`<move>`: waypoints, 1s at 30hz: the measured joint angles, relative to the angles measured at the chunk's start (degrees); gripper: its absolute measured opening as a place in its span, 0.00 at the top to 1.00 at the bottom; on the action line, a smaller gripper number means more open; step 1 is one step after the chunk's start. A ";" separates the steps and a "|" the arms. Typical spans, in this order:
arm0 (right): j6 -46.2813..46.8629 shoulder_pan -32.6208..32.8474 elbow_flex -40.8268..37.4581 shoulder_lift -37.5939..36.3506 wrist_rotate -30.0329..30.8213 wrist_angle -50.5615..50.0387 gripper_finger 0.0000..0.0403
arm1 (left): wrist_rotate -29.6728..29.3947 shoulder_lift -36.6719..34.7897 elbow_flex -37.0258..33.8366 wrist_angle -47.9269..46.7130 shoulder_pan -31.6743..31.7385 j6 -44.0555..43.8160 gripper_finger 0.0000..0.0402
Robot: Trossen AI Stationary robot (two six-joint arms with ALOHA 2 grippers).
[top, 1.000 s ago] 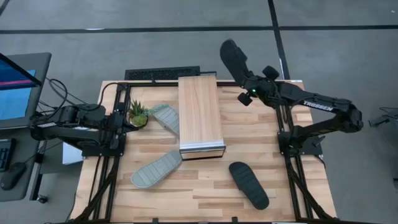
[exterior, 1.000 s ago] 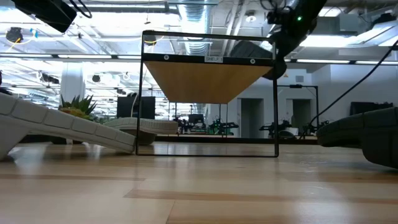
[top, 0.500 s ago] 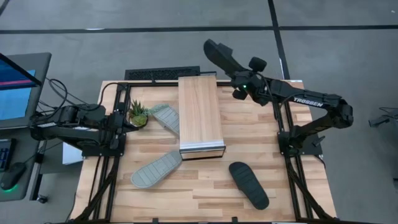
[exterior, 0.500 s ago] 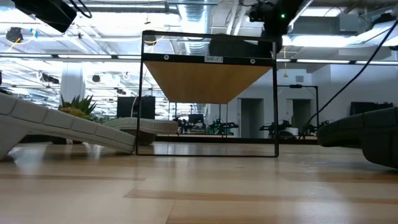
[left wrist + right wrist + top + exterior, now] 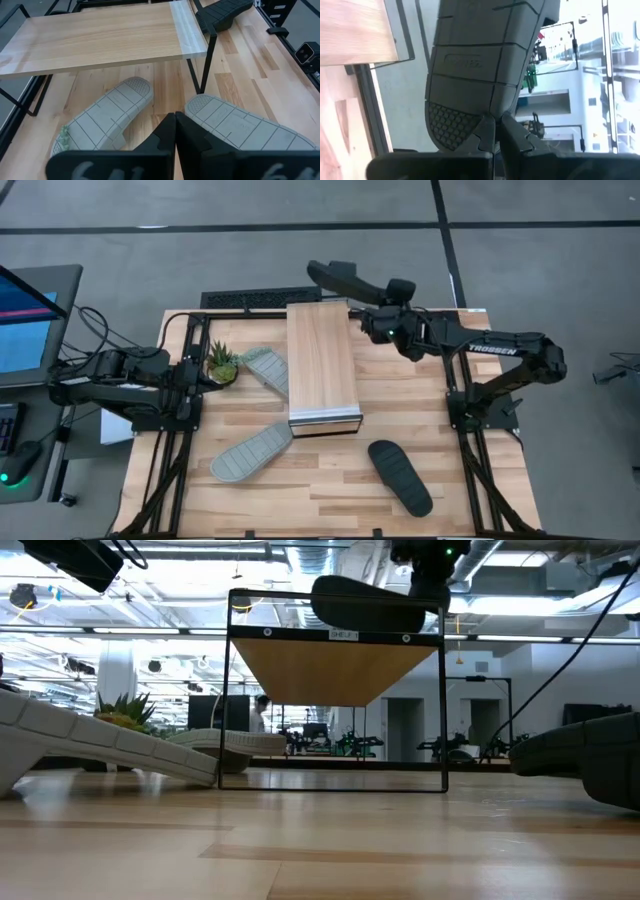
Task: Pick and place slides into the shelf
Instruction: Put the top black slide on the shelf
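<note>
The right gripper point(image 5: 375, 307) was clamped tight on the heel of a black slide point(image 5: 343, 279), holding it in the air above the far end of the shelf point(image 5: 322, 360), near the tabletop's far edge. From the table-height camera the black slide hung level just above the shelf's top board.

By my reckoning little was done: no slide lay inside the shelf that I could see. Two grey-green slides remained on the tabletop point(image 5: 300, 490), one point(image 5: 266, 368) against the shelf's left side beside a small potted plant point(image 5: 221, 363), the other point(image 5: 251, 452) towards the near edge. A second black slide point(image 5: 400, 477) lay near the near-right corner.

The left gripper point(image 5: 175, 131) waited at the left edge, pinched together on nothing.

"TROSSEN" showed in white on the right arm point(image 5: 495, 350).
</note>
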 joint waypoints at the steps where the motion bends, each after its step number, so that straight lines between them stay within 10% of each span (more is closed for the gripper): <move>1: -0.38 0.31 0.00 -0.02 0.29 0.01 1.00 | 0.00 0.01 0.00 0.00 0.01 0.00 1.00; 30: -23.56 0.15 0.00 12.21 -5.01 13.58 1.00 | -0.01 -0.01 0.00 -0.15 0.01 0.00 1.00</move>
